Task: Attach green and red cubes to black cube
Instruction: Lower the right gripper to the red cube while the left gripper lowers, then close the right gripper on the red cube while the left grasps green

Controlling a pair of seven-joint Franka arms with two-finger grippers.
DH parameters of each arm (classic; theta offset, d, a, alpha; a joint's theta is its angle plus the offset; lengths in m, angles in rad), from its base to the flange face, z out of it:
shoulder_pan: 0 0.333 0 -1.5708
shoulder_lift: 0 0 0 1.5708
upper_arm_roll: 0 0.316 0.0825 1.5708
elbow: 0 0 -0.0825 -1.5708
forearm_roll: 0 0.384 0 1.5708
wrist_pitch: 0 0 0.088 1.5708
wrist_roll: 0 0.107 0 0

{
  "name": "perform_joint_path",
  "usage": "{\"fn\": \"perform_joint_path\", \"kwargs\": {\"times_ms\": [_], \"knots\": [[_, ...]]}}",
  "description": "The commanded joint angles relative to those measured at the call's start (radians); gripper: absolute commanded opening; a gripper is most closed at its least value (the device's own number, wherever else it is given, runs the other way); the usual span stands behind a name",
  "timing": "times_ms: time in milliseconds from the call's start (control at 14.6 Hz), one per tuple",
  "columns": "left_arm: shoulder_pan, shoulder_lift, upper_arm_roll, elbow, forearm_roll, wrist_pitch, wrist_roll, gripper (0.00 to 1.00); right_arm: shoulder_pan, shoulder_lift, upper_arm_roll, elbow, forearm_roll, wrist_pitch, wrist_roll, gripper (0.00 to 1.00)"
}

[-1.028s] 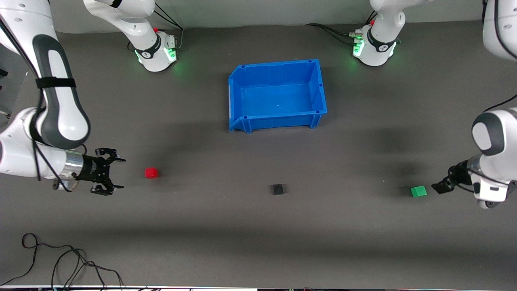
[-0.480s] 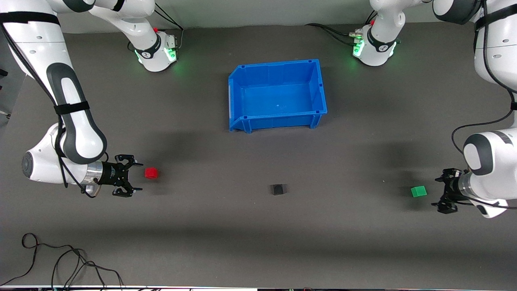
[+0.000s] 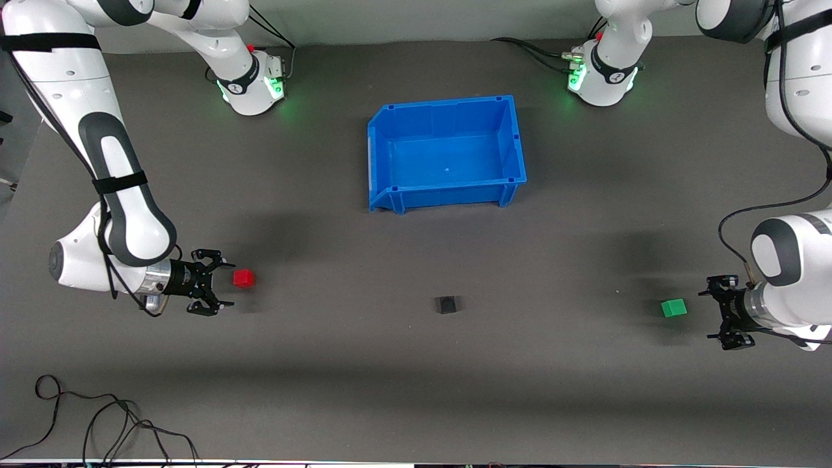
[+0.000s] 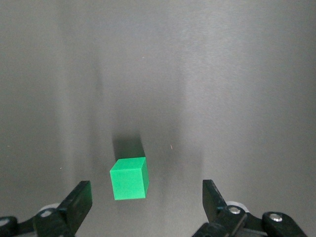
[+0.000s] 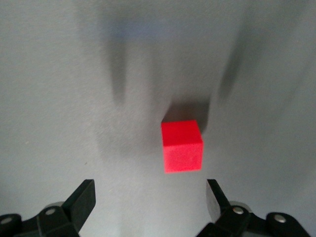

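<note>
The black cube (image 3: 446,304) is left untouched mid-bench, nearer the camera than the bin (image 3: 380,162), while the red cube (image 3: 244,278) and green cube (image 3: 673,307) are each approached by a spread-fingered right hand (image 3: 219,290) and left hand (image 3: 723,313), seemingly for grasping.

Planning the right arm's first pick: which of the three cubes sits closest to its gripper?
The red cube, just ahead of the open right gripper; the others lie farther along.
</note>
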Motion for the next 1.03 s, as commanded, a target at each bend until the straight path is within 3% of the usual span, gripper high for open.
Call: {"fn": "perform_joint_path", "kwargs": {"times_ms": [0, 617, 754, 891, 960], "knots": [[-0.007, 0.036, 0.003, 0.030, -0.004, -0.006, -0.067, 1.00, -0.005, -0.006, -0.002, -0.045, 0.085, 0.032, -0.105, 0.99], [-0.048, 0.067, 0.003, -0.024, 0.023, 0.046, -0.119, 0.98, -0.017, 0.031, -0.013, -0.059, 0.139, 0.034, -0.171, 0.98], [-0.050, 0.066, 0.003, -0.059, 0.025, 0.104, -0.119, 0.94, -0.017, 0.042, -0.011, -0.058, 0.139, 0.034, -0.171, 0.98], [-0.051, 0.066, 0.003, -0.090, 0.025, 0.141, -0.121, 0.82, -0.017, 0.048, -0.011, -0.058, 0.139, 0.034, -0.171, 0.98], [-0.051, 0.064, 0.003, -0.090, 0.025, 0.142, -0.119, 0.59, -0.017, 0.048, -0.011, -0.058, 0.139, 0.034, -0.171, 0.94]]}}
